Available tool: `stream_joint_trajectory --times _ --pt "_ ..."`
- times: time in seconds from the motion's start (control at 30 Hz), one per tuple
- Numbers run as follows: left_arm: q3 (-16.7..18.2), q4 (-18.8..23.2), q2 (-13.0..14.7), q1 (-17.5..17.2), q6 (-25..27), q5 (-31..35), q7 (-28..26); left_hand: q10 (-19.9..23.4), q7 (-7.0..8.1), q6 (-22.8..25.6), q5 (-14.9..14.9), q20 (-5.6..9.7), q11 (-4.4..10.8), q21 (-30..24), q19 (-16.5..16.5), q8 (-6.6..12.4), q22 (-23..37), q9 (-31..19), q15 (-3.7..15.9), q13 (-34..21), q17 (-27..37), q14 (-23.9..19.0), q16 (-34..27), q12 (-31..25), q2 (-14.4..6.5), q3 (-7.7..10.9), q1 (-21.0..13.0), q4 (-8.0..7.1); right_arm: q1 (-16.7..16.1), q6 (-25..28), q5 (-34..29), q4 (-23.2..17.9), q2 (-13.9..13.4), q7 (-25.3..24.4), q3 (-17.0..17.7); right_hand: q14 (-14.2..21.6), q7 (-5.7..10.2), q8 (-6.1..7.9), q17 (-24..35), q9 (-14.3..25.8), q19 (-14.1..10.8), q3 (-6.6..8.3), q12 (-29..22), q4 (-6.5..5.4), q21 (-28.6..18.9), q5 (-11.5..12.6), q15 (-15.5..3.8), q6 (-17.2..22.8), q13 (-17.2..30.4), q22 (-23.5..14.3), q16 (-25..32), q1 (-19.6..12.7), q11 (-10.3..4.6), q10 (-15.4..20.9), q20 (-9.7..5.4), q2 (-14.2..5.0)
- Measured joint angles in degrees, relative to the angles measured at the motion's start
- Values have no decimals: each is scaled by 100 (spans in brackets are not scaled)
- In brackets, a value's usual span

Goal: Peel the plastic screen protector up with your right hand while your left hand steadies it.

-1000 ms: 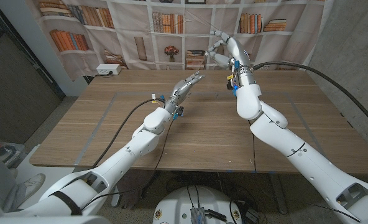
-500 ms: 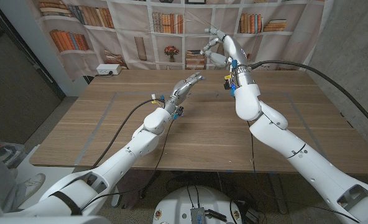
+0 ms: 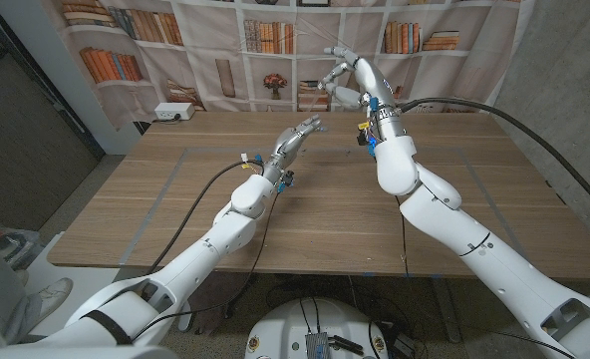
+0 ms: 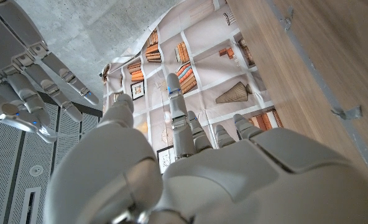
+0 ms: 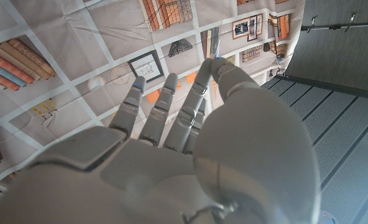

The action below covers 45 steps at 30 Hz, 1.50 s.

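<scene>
Both hands are raised above the far half of the wooden table (image 3: 325, 214). My right hand (image 3: 347, 72) is the higher one, up in front of the bookshelf backdrop with its fingers spread. In the right wrist view a thin clear strip (image 5: 212, 38), the plastic screen protector, rises from between the thumb and a fingertip of that hand (image 5: 171, 155). My left hand (image 3: 300, 133) is lower and to its left, with its fingers drawn together and pointing toward the right hand. In the left wrist view its thumb and fingers (image 4: 174, 118) stand upright. Whether they hold any clear plastic cannot be told.
A printed bookshelf backdrop (image 3: 225, 60) hangs right behind the table's far edge. A white box (image 3: 168, 112) sits at the table's far left corner. Grey tape marks (image 3: 180, 165) lie on the tabletop. Black cables (image 3: 494, 115) trail from both arms.
My right hand has risen and shifted a little left. My left hand has barely moved.
</scene>
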State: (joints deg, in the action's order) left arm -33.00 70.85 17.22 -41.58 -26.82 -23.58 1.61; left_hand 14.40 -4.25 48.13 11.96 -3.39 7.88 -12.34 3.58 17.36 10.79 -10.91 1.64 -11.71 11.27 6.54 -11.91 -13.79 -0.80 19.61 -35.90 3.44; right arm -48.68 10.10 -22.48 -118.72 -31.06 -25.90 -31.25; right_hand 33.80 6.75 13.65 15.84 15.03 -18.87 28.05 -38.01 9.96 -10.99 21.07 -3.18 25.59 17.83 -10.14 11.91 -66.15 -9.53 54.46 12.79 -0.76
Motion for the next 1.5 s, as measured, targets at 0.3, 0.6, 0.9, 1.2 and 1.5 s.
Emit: stream_joint_trajectory --times 0.3,0.6,0.9,1.2,1.5 --pt "8 -10 -11 -20 -95 -17 -42 -43 -211 130 0 53 -43 0 -8 -44 29 0 0 0 33 0 0 51 -360 117 27 -114 -26 -3 6 0 5 9 22 0 0 0 0 0 0 0 19 0 0 45 0 0 0 0 0 29 1 1 0 29" --pt "27 -12 -53 -73 -115 118 -233 -135 238 289 -72 32 51 0 -29 -87 13 -1 30 -1 -40 -30 26 99 -598 578 -788 450 -44 -5 14 -16 5 38 30 0 30 0 -15 0 -1 0 39 0 0 45 0 31 1 0 0 29 1 2 0 29" --pt "20 115 -36 -105 17 183 -354 -190 618 962 -141 -51 43 -45 -112 272 13 -249 32 -16 -18 -93 27 140 -712 982 -1640 676 -69 -16 24 -43 3 59 34 0 30 0 -15 0 -1 0 62 0 0 77 0 31 1 0 0 29 31 33 0 29" --pt "28 208 -28 -161 103 183 -459 -189 493 978 -162 -72 43 -45 -133 405 13 -399 31 -43 8 -92 26 140 -768 1056 -1783 651 -95 -17 26 -59 3 62 38 0 30 0 -15 0 -1 0 84 0 0 100 0 31 1 0 0 29 31 32 0 29" --pt "81 315 -12 -252 164 142 -575 -165 431 958 -179 -72 19 -45 -132 508 13 -514 31 -43 8 -91 26 140 -755 1102 -1899 604 -126 -17 -1 -75 25 4 50 52 30 0 1 -1 -1 0 79 0 0 100 -9 31 3 0 44 29 30 32 0 29"
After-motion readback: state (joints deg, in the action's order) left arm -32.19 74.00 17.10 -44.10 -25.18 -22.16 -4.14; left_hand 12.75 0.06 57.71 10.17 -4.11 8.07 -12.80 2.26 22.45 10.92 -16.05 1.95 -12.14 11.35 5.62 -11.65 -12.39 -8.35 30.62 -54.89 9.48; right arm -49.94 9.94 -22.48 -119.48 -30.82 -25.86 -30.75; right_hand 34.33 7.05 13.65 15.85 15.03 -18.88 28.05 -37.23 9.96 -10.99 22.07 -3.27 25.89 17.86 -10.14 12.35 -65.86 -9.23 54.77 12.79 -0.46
